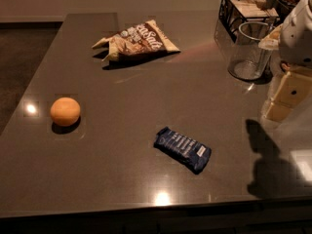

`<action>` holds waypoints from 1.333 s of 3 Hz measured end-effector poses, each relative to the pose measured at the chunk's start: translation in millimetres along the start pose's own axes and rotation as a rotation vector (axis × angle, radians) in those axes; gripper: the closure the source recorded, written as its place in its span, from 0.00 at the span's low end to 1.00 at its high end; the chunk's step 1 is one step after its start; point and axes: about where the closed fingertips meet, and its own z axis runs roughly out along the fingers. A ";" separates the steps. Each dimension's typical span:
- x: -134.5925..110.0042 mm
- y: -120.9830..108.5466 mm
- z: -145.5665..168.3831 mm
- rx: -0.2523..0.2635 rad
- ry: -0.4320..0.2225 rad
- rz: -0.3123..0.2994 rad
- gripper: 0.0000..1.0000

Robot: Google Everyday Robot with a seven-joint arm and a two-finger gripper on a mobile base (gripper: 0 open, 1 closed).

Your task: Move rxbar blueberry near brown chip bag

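The rxbar blueberry (pixel 183 149), a flat dark navy bar with pale text lines and a small white patch, lies on the dark countertop (pixel 146 91) at front centre, angled down to the right. The brown chip bag (pixel 137 40), crumpled brown and cream with white lettering, lies at the back centre, well apart from the bar. My gripper (pixel 285 99) hangs from the white arm at the right edge, above the counter, to the right of the bar and higher, holding nothing that I can see.
A round orange fruit (pixel 65 111) sits at the left. A clear glass cup (pixel 249 50) stands at the back right, with a black wire basket (pixel 246 9) behind it. The counter's front edge runs along the bottom.
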 end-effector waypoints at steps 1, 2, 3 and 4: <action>-0.3 0.0 -0.1 0.001 -0.001 0.000 0.00; -7.5 3.7 6.3 0.009 -0.039 0.020 0.00; -21.4 18.8 12.3 0.013 -0.095 0.030 0.00; -36.3 39.9 29.2 -0.013 -0.125 0.027 0.00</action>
